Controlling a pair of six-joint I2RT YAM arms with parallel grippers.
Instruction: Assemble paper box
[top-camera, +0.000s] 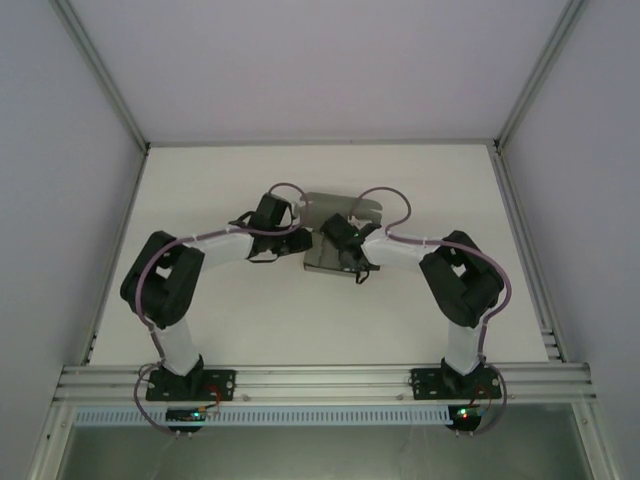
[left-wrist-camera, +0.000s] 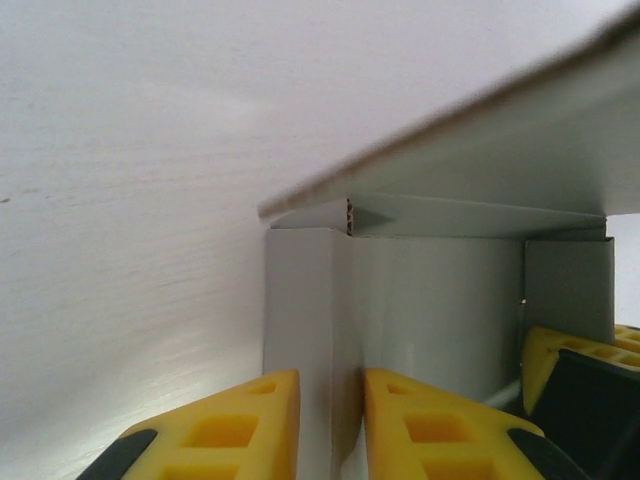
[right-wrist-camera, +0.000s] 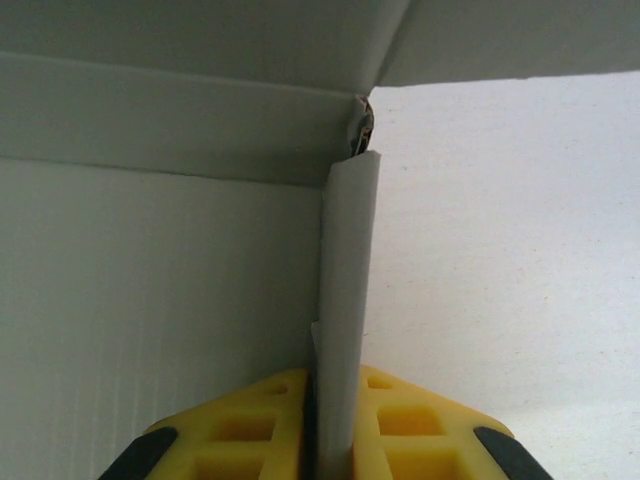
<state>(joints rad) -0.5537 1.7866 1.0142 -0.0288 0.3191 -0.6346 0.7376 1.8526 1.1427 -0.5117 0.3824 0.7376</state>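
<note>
Now right tool pinches box.

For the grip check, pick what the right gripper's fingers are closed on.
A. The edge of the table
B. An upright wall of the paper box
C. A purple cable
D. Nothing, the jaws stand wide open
B: in the right wrist view the right gripper has its yellow fingers pressed against both faces of an upright wall of the paper box.
</note>
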